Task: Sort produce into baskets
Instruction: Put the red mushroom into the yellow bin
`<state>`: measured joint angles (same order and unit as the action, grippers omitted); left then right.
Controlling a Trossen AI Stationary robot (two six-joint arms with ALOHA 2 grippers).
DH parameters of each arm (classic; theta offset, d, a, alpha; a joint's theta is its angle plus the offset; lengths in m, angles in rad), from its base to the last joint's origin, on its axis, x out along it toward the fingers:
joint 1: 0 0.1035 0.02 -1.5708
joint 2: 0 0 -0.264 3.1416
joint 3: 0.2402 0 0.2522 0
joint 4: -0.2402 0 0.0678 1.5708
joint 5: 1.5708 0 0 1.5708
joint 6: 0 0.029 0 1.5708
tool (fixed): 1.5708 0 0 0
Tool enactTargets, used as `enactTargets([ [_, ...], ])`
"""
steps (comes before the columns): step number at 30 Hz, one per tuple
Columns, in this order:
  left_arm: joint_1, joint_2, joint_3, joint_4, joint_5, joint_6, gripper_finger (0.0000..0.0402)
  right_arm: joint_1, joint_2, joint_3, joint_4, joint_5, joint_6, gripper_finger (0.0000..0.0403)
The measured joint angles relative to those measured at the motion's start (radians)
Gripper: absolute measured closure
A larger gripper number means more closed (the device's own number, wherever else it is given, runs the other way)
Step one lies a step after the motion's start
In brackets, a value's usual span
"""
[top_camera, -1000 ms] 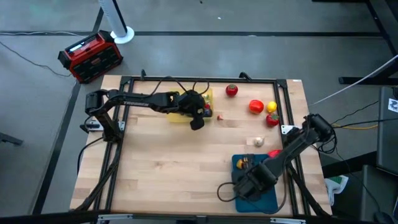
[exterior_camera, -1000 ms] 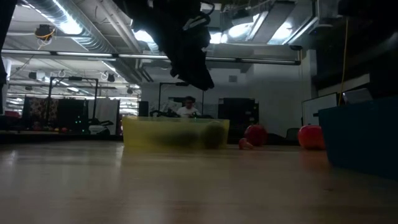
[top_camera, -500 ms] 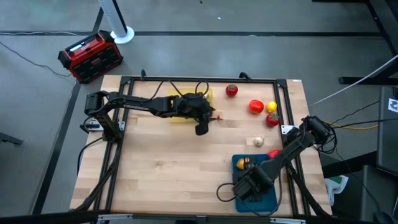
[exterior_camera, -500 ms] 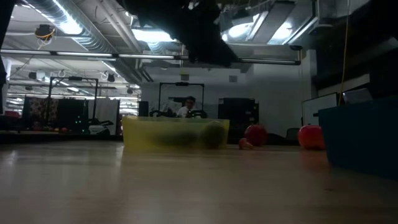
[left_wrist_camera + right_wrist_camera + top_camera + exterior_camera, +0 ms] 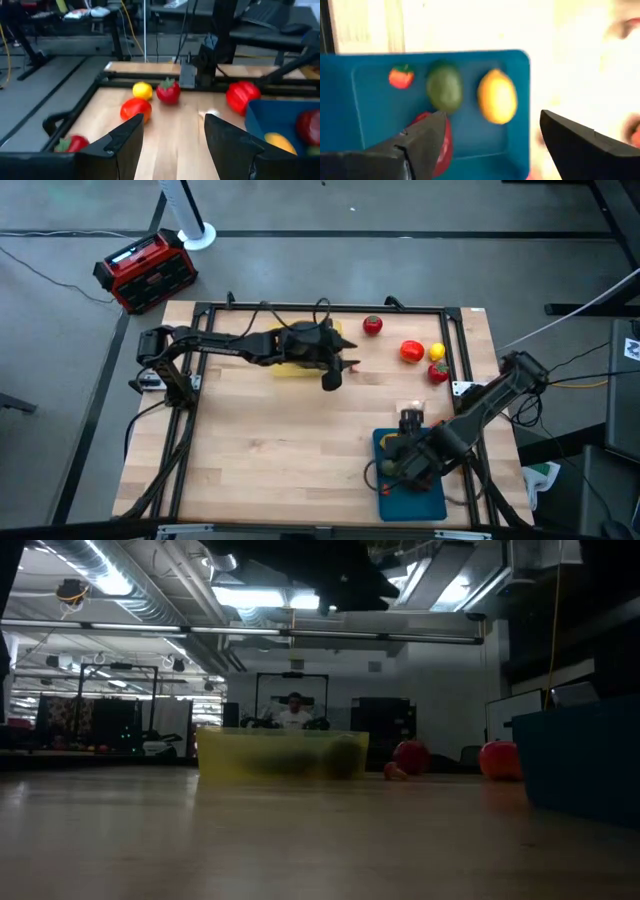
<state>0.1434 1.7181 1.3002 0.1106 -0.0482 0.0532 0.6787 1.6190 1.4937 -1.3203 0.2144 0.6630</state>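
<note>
The left gripper [image 5: 331, 378] hangs beside the yellow basket [image 5: 296, 367], fingers spread and empty; it should aim squarely over one loose fruit, probably the red tomato [image 5: 168, 92], before descending. The right gripper [image 5: 410, 420], likewise spread and empty, sits at the teal basket [image 5: 520, 90].

You had no readable text, label, brand, number or sign in any view. The red-and-black box [image 5: 146, 270] on the floor beside the table showed a pale panel on top, but nothing on it could be made out.
</note>
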Motion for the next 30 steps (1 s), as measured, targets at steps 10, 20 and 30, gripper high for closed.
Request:
enactTargets([
  [10, 0.073, 0.234, 0.29, -0.233, 0.098, -0.002, 0.0196, -0.047, -0.171, 0.0, -0.018, 0.172, 0.013, 0.0083],
  [20, 0.132, 0.506, 0.589, -0.615, 0.116, 0.13, 0.0196, -0.105, -0.238, 0.0, -0.035, 0.273, -0.095, 0.0084],
  [30, 0.117, 0.634, 0.706, -0.761, 0.115, 0.29, 0.0196, -0.148, -0.234, 0.0, -0.051, 0.29, -0.148, 0.0084],
])
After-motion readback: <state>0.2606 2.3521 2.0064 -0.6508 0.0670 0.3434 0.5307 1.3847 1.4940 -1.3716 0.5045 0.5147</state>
